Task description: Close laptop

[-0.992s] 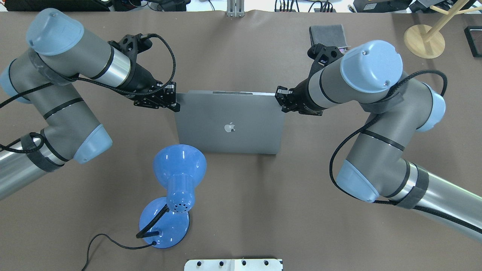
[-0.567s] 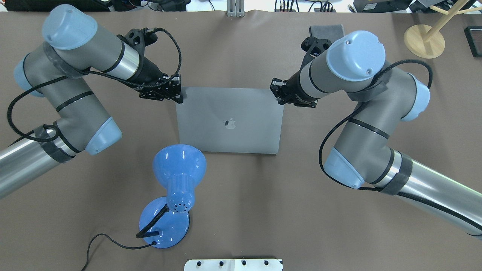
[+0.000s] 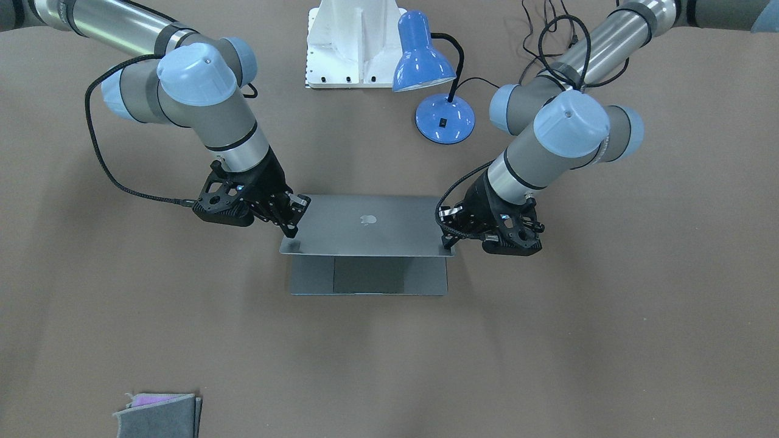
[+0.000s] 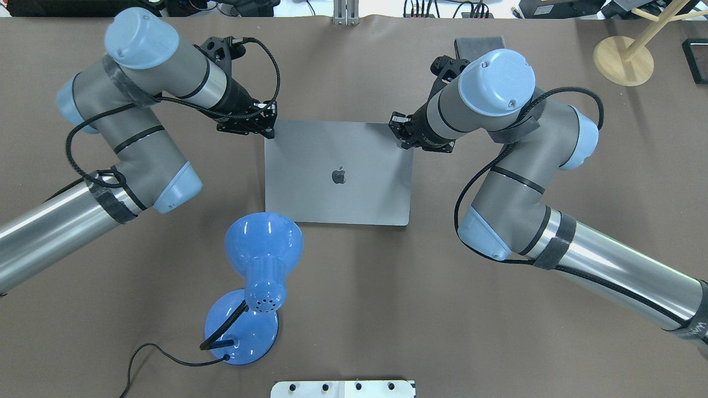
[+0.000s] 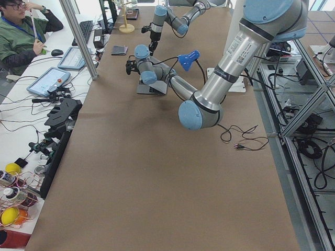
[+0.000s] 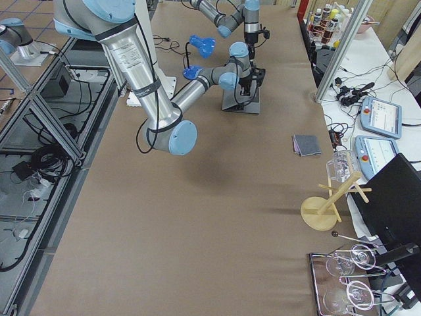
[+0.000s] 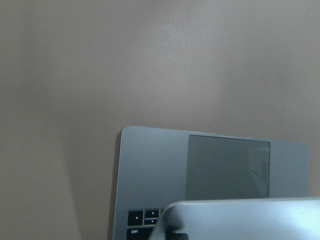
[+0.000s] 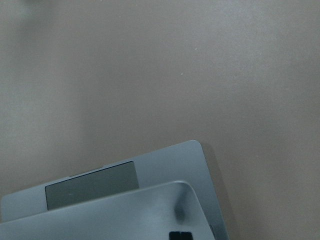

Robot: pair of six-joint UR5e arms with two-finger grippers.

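Observation:
The space-grey laptop (image 4: 338,188) lies mid-table, its lid tilted low over the base. In the front-facing view the lid (image 3: 365,234) overhangs the base, and the palm rest and trackpad (image 3: 368,275) still show. My left gripper (image 4: 269,131) presses on the lid's far left corner; it also shows in the front-facing view (image 3: 449,243). My right gripper (image 4: 396,134) presses on the far right corner, seen too in the front-facing view (image 3: 292,230). Both look shut and hold nothing. The left wrist view shows the lid edge (image 7: 240,217) above the trackpad (image 7: 227,167).
A blue desk lamp (image 4: 263,249) with a black cord stands near the laptop's near left corner. A grey felt pouch (image 4: 480,47) lies behind my right wrist. A wooden stand (image 4: 622,59) is at the far right. A white mount plate (image 4: 343,388) is at the near edge.
Both grippers have moved away from the robot's base and down with the lid's far corners. The lid has swung lower over the base.

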